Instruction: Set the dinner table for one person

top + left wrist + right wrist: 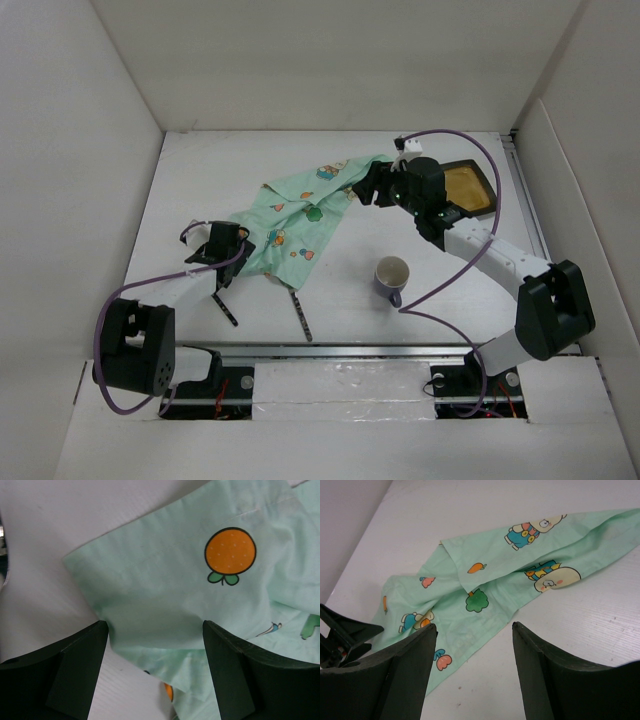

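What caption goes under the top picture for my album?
Left arm and right arm reach over a crumpled mint-green cartoon-print cloth placemat on the white table, near a purple ceramic mug.

Black-and-white arms (pixel 490 250), purple cables (pixel 487 160), matte black fingers (pixel 65 680).

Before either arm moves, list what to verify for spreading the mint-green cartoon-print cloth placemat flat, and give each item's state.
1. Left pincer open: ok.
2. Right pincer open: ok.
3. Mint-green cartoon-print cloth placemat lying flat: not ok, bunched and folded.
4. Placemat edge between the left pincer's fingers: ok.
5. Purple ceramic mug apart from the placemat: ok.
6. Right pincer touching the placemat: no.
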